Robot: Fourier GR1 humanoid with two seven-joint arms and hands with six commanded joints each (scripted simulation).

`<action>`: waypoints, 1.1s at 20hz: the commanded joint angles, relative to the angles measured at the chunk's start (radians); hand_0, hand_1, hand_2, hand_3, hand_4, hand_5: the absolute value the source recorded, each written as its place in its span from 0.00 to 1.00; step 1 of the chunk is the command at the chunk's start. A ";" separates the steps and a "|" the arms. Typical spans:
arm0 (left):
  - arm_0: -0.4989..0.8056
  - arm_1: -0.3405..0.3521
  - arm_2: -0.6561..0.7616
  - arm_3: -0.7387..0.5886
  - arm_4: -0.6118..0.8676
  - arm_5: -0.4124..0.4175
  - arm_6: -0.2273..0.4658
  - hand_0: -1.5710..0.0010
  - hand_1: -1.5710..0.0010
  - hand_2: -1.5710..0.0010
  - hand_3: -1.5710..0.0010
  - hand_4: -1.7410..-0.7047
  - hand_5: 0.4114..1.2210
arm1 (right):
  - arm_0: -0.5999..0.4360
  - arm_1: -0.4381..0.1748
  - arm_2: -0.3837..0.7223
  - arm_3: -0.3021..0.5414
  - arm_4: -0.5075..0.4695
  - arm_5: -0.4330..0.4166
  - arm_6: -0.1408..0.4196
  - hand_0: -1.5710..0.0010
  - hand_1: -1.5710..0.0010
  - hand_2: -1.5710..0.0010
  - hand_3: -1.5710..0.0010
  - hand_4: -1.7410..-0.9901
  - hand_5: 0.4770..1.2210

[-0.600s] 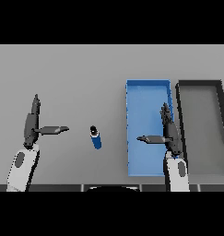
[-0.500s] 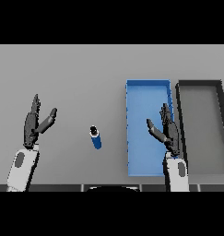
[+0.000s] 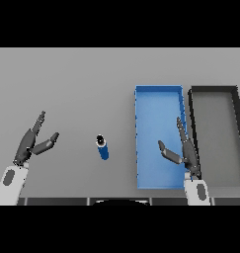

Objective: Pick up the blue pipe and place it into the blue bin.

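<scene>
Blue pipe [image 3: 102, 148] lies on bench [image 3: 82, 89], left of blue bin [image 3: 158, 101], ungrasped. Left hand [image 3: 32, 142] and right hand [image 3: 183, 152] both spread, empty. Black bin [image 3: 214, 90] adjacent: misplacement risk. Round pipe may roll if nudged.

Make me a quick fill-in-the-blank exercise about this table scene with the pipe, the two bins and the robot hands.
1. The blue pipe lies on the grey table, to the ____ of the blue bin.
2. The bin right of the blue bin is ____ in colour.
3. The right robot hand hovers over the ____ bin.
4. The left robot hand holds ____.

Missing words: left; black; blue; nothing
</scene>
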 commanded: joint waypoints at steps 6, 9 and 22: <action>0.039 0.061 -0.049 -0.084 0.024 -0.130 -0.017 1.00 1.00 1.00 1.00 0.71 0.19 | -0.021 -0.005 0.006 -0.005 0.003 0.006 0.025 1.00 1.00 1.00 1.00 0.75 0.19; 0.053 0.063 -0.110 -0.145 0.017 -0.183 0.017 1.00 1.00 1.00 1.00 0.65 0.14 | -0.020 -0.003 0.011 -0.006 0.008 0.006 0.028 1.00 1.00 1.00 1.00 0.75 0.19; -0.026 -0.162 -0.315 -0.106 -0.133 -0.167 0.113 1.00 1.00 1.00 1.00 0.57 0.06 | -0.005 -0.004 0.005 -0.036 -0.013 0.018 0.055 1.00 1.00 1.00 1.00 0.71 0.20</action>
